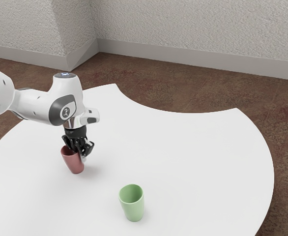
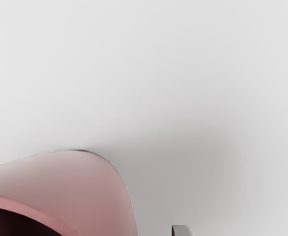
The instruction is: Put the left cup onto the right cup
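The red cup [image 1: 73, 161] is at the exterior view's left on the white table [image 1: 183, 147], tilted with its rim leaning left. My gripper [image 1: 79, 149] comes down onto its rim from above and is shut on the cup's wall. I cannot tell whether the cup's base still touches the table. The green cup [image 1: 131, 202] stands upright, mouth up, to the exterior view's right and nearer the front edge, about two or three cup heights away. In the wrist view the red cup [image 2: 60, 191] sits blurred right under my hand, with one fingertip [image 2: 181, 230] beside it.
The round white table has a curved cut-out along its far edge [image 1: 178, 109]. Brown carpet [image 1: 198, 83] surrounds it, and a wall with a pale baseboard [image 1: 193, 56] runs behind.
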